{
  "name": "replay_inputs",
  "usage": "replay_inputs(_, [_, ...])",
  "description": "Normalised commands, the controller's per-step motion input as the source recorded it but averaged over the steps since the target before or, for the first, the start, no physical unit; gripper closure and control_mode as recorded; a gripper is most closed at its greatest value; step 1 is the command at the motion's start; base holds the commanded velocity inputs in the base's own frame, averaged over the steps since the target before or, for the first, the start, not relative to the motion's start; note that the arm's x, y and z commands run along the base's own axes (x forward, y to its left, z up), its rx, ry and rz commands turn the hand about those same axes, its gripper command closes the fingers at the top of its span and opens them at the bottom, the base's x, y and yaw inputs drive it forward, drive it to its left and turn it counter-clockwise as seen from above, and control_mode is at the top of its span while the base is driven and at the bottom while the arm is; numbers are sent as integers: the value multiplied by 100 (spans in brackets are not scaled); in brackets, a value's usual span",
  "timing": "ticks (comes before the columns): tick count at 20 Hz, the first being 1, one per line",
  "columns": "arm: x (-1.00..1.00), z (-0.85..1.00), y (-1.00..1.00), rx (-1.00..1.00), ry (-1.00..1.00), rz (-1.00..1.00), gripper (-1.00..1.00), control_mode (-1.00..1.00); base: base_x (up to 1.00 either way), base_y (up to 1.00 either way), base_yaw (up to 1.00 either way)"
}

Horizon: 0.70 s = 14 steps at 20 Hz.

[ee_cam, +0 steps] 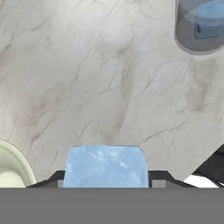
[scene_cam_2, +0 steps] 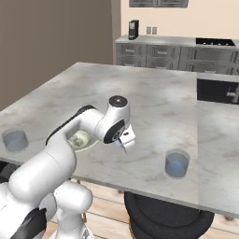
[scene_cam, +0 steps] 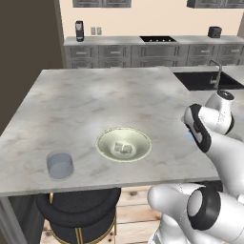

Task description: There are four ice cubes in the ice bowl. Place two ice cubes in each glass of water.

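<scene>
My gripper (scene_cam_2: 125, 143) hovers just above the marble counter (scene_cam: 109, 100), to the right of the ice bowl. It is shut on a light blue ice cube (ee_cam: 106, 166) that sits between the finger tips. The cream-green ice bowl (scene_cam: 102, 143) stands near the counter's front edge with two pale ice cubes (scene_cam: 123, 148) inside; the arm hides part of the bowl (scene_cam_2: 80, 141) in the right base view. One glass of water (scene_cam_2: 177, 163) stands to the right of the gripper, and a blue ice cube (ee_cam: 210, 19) shows inside that glass (ee_cam: 186, 30). The other glass (scene_cam: 60, 165) stands left of the bowl.
The counter's front edge runs close in front of both glasses and the bowl. A black round stool (scene_cam: 78, 209) sits below that edge. A sink with a faucet (scene_cam: 214, 78) is set into the far right of the counter.
</scene>
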Motion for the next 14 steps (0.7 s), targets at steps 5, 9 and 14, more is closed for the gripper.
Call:
replay_inputs(5, [0, 4, -100, -6, 3, -12, 100, -100, 0, 0, 0])
replay_inputs(9, [0, 6, -100, -2, 9, -5, 100, -100, 0, 0, 0])
replay_inputs(14, [0, 14, -100, 0, 7, 0, 100, -100, 0, 0, 0])
